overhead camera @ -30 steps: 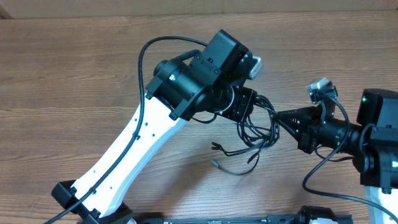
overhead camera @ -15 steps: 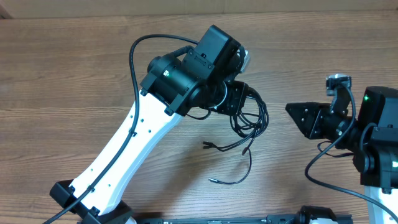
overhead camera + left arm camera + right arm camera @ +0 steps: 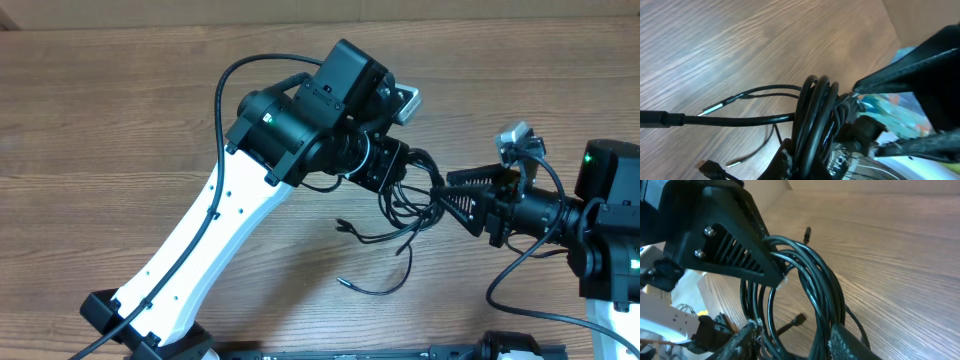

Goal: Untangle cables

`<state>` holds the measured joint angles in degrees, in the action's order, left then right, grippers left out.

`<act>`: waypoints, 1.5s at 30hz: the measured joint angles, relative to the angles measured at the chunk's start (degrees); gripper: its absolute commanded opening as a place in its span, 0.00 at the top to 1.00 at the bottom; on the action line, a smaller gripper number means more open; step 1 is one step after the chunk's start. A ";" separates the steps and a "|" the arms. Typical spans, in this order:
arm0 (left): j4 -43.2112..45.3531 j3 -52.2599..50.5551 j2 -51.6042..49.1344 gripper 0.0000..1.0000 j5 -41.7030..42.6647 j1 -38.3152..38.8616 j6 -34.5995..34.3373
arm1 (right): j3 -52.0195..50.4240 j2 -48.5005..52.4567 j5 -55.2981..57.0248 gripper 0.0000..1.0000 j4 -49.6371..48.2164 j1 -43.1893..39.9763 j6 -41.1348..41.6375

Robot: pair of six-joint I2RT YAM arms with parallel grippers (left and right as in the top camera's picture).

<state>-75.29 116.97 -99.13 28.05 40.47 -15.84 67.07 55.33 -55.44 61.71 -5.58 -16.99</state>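
The cables are a small coil of thin black cords hanging above the table, with loose plug ends trailing at the lower left. My left gripper is shut on the top of the coil; the left wrist view shows the bundle running into its jaws. My right gripper is open at the coil's right side. In the right wrist view its two fingers straddle several loops of the cables.
The wooden table stretches to the left and back. The left arm's white link crosses the front left. The right arm's wrist is at the right edge. A thick arm cable arcs above the left arm.
Half a second ago my right gripper was pulled back to the right, away from the coil. It has moved left again, open, around the loops. The left gripper stayed in place with the coil.
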 measured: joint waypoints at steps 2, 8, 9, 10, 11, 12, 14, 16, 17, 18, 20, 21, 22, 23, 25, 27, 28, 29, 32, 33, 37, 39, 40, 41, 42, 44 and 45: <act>0.11 0.00 0.00 0.96 1.03 0.00 0.02 | 0.00 0.00 -0.26 0.58 -0.02 0.00 -0.42; 0.09 0.00 0.00 0.96 2.56 0.00 0.90 | 0.00 0.00 -0.66 0.56 -0.70 0.00 -0.96; 0.07 0.00 0.00 0.96 2.67 0.00 1.16 | 0.00 0.00 -0.66 0.56 -0.85 0.00 -1.05; 0.02 0.00 0.00 0.96 2.82 0.00 1.44 | 0.00 0.00 -0.63 0.55 -0.96 0.00 -1.09; -0.09 0.00 0.00 0.96 2.86 0.00 1.70 | 0.00 0.00 -0.63 0.55 -1.05 0.00 -1.27; -0.17 0.00 0.00 0.96 2.91 0.00 1.97 | 0.00 0.00 -0.63 0.55 -1.07 0.00 -1.49; -0.15 0.00 0.00 0.96 3.06 0.00 2.51 | 0.00 0.00 -0.66 0.57 -1.07 0.00 -1.70; 0.13 0.00 0.00 0.96 3.08 0.00 2.58 | 0.00 0.00 -0.66 0.59 -1.05 0.00 -1.97; 0.46 0.00 0.00 0.96 3.08 0.00 2.56 | 0.00 0.00 -0.63 0.60 -1.03 0.00 -2.12; 1.05 0.00 0.00 0.96 3.08 0.00 2.56 | 0.00 0.00 -0.66 0.61 -0.76 -0.02 -2.32; 1.81 0.00 0.00 0.96 3.10 0.00 2.34 | 0.00 0.00 -0.63 0.66 -0.35 0.00 -2.47; 2.03 0.00 0.00 0.96 3.13 0.00 2.29 | 0.00 0.00 -0.55 0.70 -0.13 0.00 -2.58; 2.49 0.00 0.00 0.96 3.23 0.00 2.27 | 0.00 0.00 -0.46 0.73 0.02 -0.02 -2.69; 2.64 0.00 0.00 0.96 3.26 0.00 2.12 | 0.00 0.00 -0.24 0.73 0.07 -0.04 -2.91; 2.93 0.00 0.00 0.96 3.28 0.00 1.51 | 0.00 0.00 -0.02 0.77 0.31 -0.04 -2.75; 3.17 0.00 0.00 0.96 3.28 0.00 0.66 | 0.00 0.02 0.09 0.77 0.42 -0.04 -2.78; 3.34 0.00 0.00 0.96 3.28 0.00 0.00 | 0.00 0.02 0.20 0.78 0.46 -0.04 -2.75; 3.45 0.00 0.00 0.96 3.28 0.00 -0.37 | 0.00 0.02 0.22 0.78 0.44 -0.04 -2.75; 4.17 0.00 0.00 0.96 3.30 0.00 -1.51 | 0.00 0.11 0.33 0.77 0.42 -0.04 -2.73; 4.22 0.00 0.00 0.96 3.30 0.00 -1.97 | 0.00 0.13 0.33 0.77 0.44 -0.07 -2.75; 4.55 0.00 0.00 0.96 3.89 0.00 -3.52 | 0.00 0.42 0.35 0.78 0.44 -0.04 -2.75; 5.03 0.00 0.00 0.96 4.61 0.04 -3.52 | 0.00 0.76 0.35 0.82 0.48 -0.07 -2.71; 5.31 0.00 0.00 0.96 4.85 0.13 -3.52 | 0.00 1.29 0.35 0.85 0.46 -0.04 -2.71; 5.70 0.00 0.00 0.96 4.98 0.39 -3.52 | 0.00 1.55 0.37 0.86 0.48 -0.04 -2.69; 5.88 0.00 0.00 0.96 4.98 0.55 -3.52 | 0.00 1.77 0.44 0.87 0.57 -0.04 -2.69; 5.97 0.00 0.00 0.96 4.96 0.81 -3.52 | 0.00 2.34 0.42 0.88 0.66 -0.04 -2.71; 5.97 0.00 0.00 0.96 4.98 0.81 -3.52 | 0.00 2.69 0.37 0.89 0.66 -0.07 -2.73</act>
<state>-69.32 116.97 -99.13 33.04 41.28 -19.35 67.07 58.02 -55.07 62.37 -5.65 -19.73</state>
